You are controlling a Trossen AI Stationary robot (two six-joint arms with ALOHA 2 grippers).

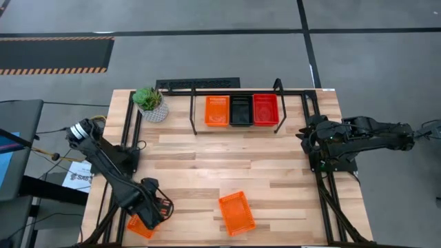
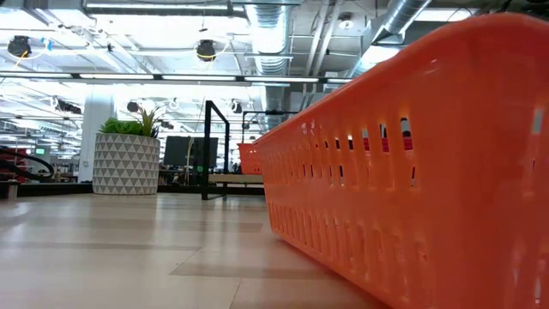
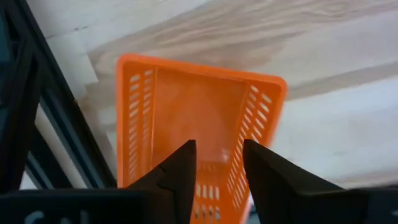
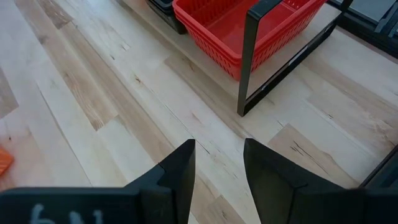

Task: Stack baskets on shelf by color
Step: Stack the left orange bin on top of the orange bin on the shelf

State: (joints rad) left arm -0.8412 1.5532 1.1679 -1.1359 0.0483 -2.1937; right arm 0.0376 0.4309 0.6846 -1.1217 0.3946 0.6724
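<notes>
The left gripper [image 3: 217, 163] straddles one long wall of the orange basket [image 3: 193, 118] at the surface's near-left corner, fingers parted, not yet clamped. Light, springy mesh plastic; pinch that rim.

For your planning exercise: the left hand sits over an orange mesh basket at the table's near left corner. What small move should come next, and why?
Probably close the left hand on the side wall of the orange plastic mesh basket: its fingers straddle that wall with a gap showing, so nothing looks gripped. Lifting towards the black wire shelf should wait.
</notes>
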